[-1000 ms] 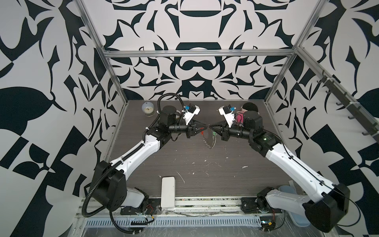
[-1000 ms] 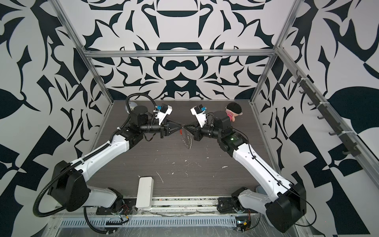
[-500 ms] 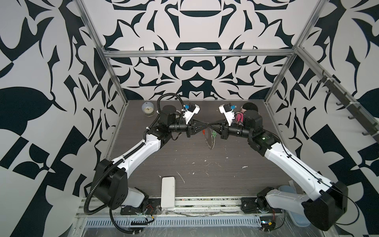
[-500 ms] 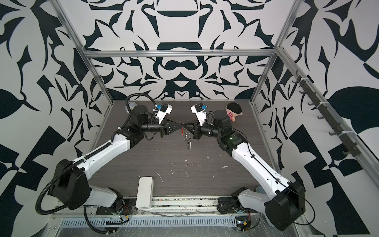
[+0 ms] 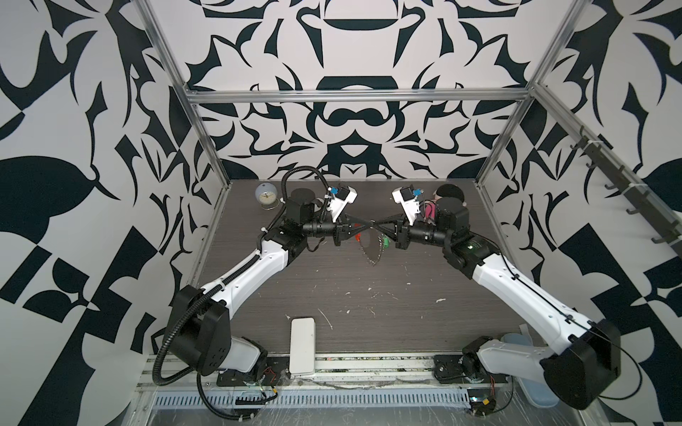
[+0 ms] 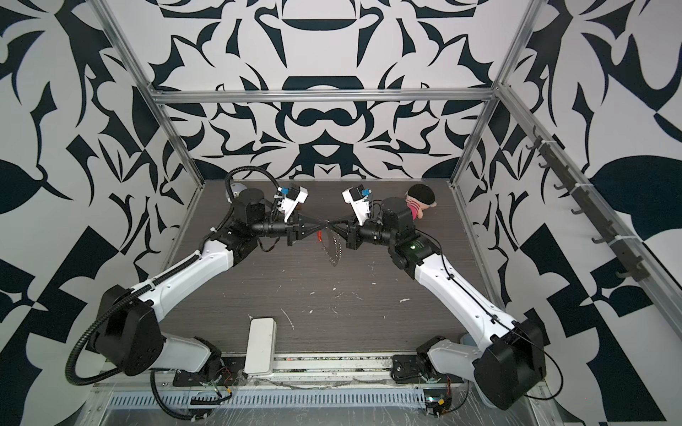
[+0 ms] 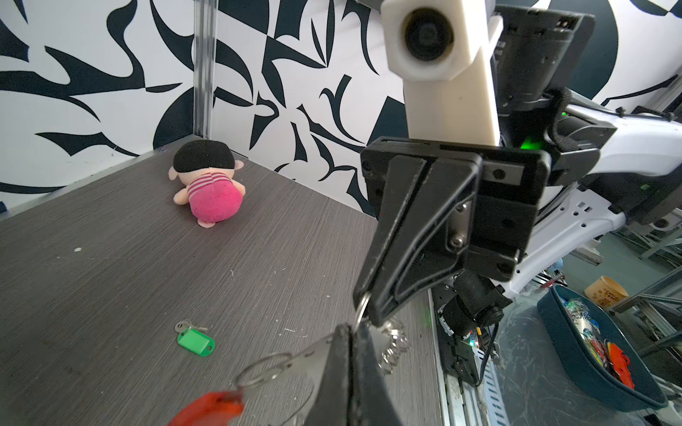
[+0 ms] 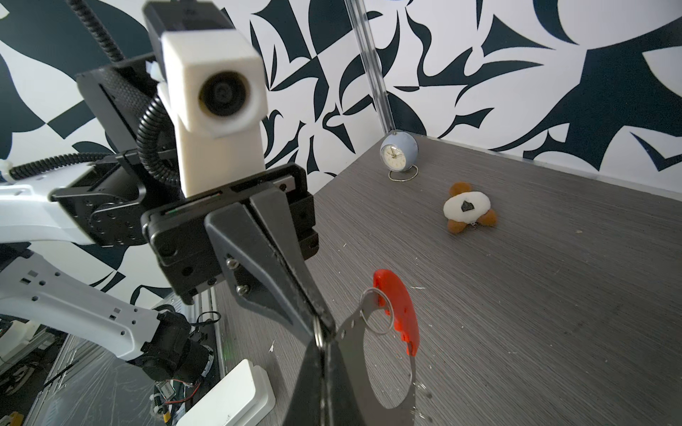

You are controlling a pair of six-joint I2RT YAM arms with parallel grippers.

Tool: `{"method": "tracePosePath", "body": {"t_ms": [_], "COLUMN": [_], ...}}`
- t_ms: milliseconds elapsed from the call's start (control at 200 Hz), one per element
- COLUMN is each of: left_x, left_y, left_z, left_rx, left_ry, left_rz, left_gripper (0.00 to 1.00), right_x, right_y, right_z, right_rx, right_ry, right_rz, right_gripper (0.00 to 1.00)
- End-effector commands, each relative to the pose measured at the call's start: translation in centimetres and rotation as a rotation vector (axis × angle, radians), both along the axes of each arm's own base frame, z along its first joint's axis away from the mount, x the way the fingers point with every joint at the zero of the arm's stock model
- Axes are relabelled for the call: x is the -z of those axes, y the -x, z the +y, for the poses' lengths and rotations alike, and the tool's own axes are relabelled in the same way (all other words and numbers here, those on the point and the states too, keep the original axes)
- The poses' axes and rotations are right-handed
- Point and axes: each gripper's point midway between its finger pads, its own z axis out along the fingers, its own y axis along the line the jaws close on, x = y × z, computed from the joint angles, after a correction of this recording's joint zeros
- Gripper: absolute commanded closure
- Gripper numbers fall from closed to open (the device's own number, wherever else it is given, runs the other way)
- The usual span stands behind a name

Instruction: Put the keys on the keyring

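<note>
At the far left corner of the desk (image 5: 369, 317) stands a small round clock (image 5: 265, 194), and near it lies a white and brown plush toy (image 8: 468, 212). A flat white box (image 5: 302, 345) rests at the front edge of the desk. The left pincer (image 5: 369, 222) reaches toward the middle, above the desk, and its jaws are pressed together on the flat silver part of the keyring (image 5: 371, 250). The keyring hangs in the air below the 2 pincer tips, which meet almost nose to nose. Its red-orange bar is on the side of the left arm and its silver rings dangle downward. The key (image 7: 195, 341), with a green plastic head and a small ring on it, lies flat on the desk, apart from the keyring and on the side of the right arm. The right pincer (image 5: 378, 223) is also closed tightly on the metal of the keyring. At the far right corner a doll (image 6: 420, 199) with black hair and pink clothes lies on the desk.
</note>
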Motion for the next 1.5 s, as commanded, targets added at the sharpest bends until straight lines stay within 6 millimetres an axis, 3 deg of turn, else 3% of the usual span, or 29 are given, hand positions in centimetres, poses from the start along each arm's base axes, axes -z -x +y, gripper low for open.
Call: {"method": "tracePosePath", "body": {"t_ms": [0,205,275,375,640,790,990,1200,1495], "left_x": [-0.1,0.0,-0.2,-0.3,-0.2,-0.7,-2.4,-3.4,-2.4], "left_y": [0.5,-0.9,-1.0,-1.1,-1.3,-1.7,-2.4,-4.4,-5.2], "left_z": [-0.6,-0.1,0.0,0.1,0.1,0.3,0.8,1.7,0.3], "left_rx": [0.031,-0.078,-0.090,-0.098,-0.111,-0.145,-0.213,-0.337,-0.330], "left_ry": [0.003,0.018,0.048,0.065,0.073,0.096,0.199,0.327,0.355], "left_rz": [-0.012,-0.019,-0.016,-0.008,0.008,0.004,-0.008,0.011,0.047], "left_gripper": [1.00,1.00,1.00,1.00,1.00,1.00,1.00,1.00,1.00], "right_x": [-2.0,-1.9,-2.1,-2.3,-2.7,-2.9,-0.6,0.9,1.5], "right_y": [0.2,-0.8,-1.1,-1.0,-1.0,-1.3,-3.7,-4.3,-4.4], "right_z": [0.5,-0.6,-1.1,-1.6,-2.8,-3.8,-6.4,-4.7,-3.0], "right_rx": [-0.015,0.091,0.130,0.161,0.233,0.300,0.507,0.456,0.402], "right_ry": [-0.054,-0.031,-0.035,-0.040,-0.066,-0.060,-0.001,-0.064,-0.104], "right_rz": [-0.044,-0.038,-0.036,-0.046,-0.060,-0.075,-0.009,0.105,0.147], "right_gripper": [1.00,1.00,0.90,0.95,0.89,0.77,0.76,0.77,0.77]}}
